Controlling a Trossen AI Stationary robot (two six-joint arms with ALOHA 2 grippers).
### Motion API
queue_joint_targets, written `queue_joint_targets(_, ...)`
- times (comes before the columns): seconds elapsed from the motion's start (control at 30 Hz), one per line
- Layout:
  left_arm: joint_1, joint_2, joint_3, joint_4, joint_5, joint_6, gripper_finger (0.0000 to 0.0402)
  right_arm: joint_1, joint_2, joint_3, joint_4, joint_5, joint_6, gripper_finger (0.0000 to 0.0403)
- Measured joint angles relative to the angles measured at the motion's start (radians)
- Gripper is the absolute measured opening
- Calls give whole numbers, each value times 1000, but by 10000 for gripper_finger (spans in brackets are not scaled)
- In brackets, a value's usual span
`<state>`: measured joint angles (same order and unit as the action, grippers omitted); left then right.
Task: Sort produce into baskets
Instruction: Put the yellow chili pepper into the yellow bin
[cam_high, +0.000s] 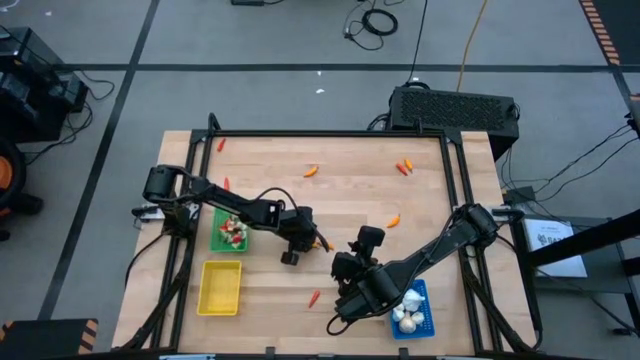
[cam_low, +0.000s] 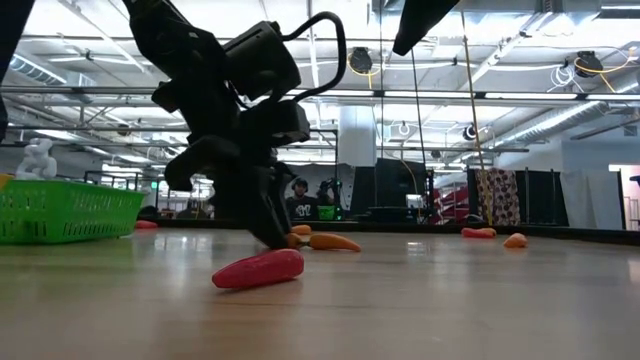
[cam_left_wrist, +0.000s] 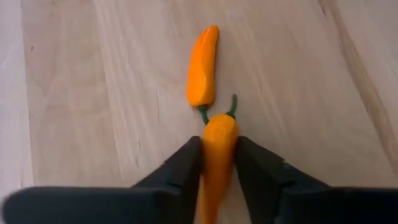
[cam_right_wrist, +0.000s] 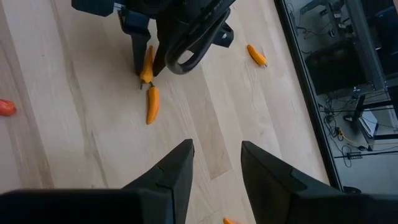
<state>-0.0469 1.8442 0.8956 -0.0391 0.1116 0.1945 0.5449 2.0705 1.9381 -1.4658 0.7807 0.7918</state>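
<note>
Your left gripper (cam_left_wrist: 217, 163) fingers pinch the orange pepper (cam_left_wrist: 216, 149) lengthwise for lifting; your right gripper (cam_right_wrist: 214, 163) waits, fingers parted, holding nothing

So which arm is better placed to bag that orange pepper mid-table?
Left. Its tool already straddles the pepper, fingers against both sides. The right tool hangs open and empty, farther off near the blue basket.

Two peppers (cam_left_wrist: 203, 67) lie end to end at the table's (cam_high: 350, 205) middle. Three baskets (cam_high: 231, 232) sit along the frame's lower half: two left, one right.
</note>
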Motion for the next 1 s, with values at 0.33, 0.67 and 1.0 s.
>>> queue_joint_targets(0.33, -37, -157, -7, -187, 76, -85, 27, 0, 0, 0, 0, -3, 7, 125)
queue_joint_targets(0.67, -322, -476, -4, -563, 101, -478, 37, 13, 0, 0, 43, -50, 16, 125)
queue_joint_targets(1.0, -695, -537, -4, -658, -15, -787, 38, 20, 0, 0, 114, -80, 9, 125)
